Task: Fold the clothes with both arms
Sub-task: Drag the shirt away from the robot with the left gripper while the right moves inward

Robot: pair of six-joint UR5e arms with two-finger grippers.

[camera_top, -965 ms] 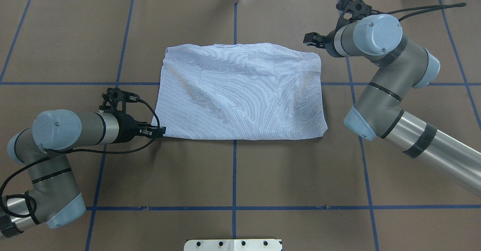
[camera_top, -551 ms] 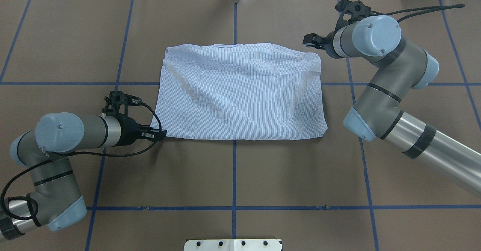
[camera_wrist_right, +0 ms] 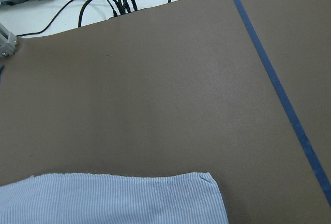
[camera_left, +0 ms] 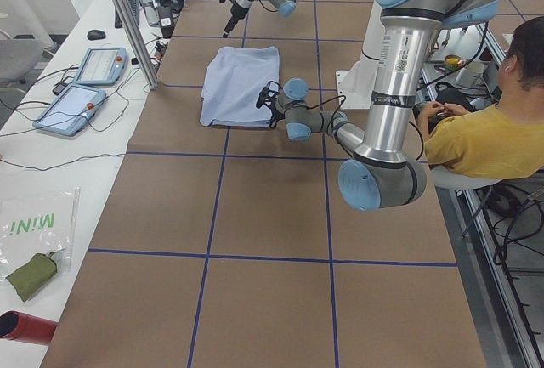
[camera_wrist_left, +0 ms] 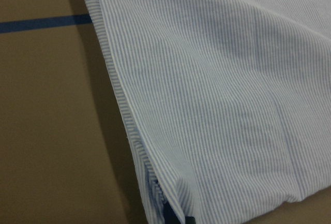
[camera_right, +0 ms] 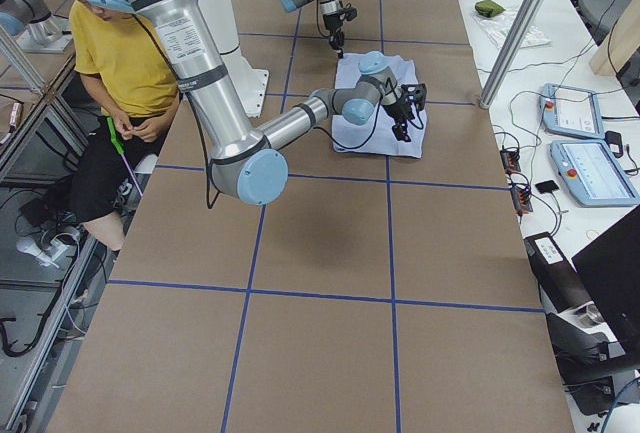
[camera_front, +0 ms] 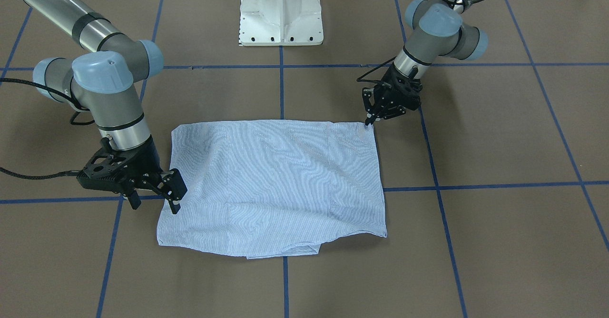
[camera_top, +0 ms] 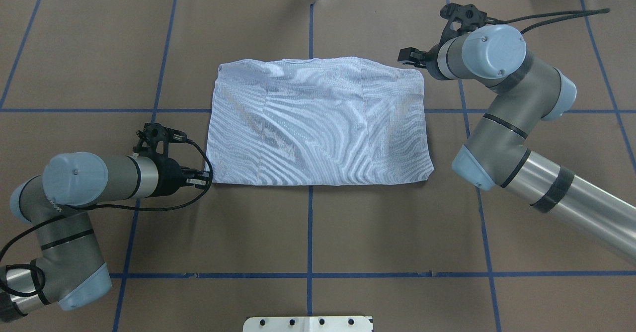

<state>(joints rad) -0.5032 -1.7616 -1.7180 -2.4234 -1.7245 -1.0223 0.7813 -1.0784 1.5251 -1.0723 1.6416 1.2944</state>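
Left claw [camera_front: 367, 123]: fingers drawn together to a point, pinching the corner edge of the striped shirt [camera_top: 318, 123]. The shirt spreads straight ahead of this claw's tips. In the left wrist view its stacked, layered edges fill the frame right in front of the claw.

Right claw [camera_front: 154, 204]: jaws wide, holding nothing. It hovers at the shirt's diagonally opposite corner. One finger [camera_front: 175, 207] is over the shirt's side edge and the other is outside it, over bare surface [camera_top: 308, 232]. In the right wrist view the corner of the cloth sits just ahead of this claw, with brown covering beyond it.

Shirt: folded to a rough rectangle and lying flat between the two claws, with fine blue-and-white stripes and a few shallow creases. It lies on the brown surface, which is marked with blue tape lines [camera_top: 310, 222].

Writing: a clear plastic bag [camera_left: 34, 232], well apart from both claws at the surface's edge, carries green letters reading "MINI", seen inverted. Lettering on the left arm [camera_top: 52, 204] is too small to read.

A seated person [camera_left: 484, 138] in a yellow top is behind the arms.
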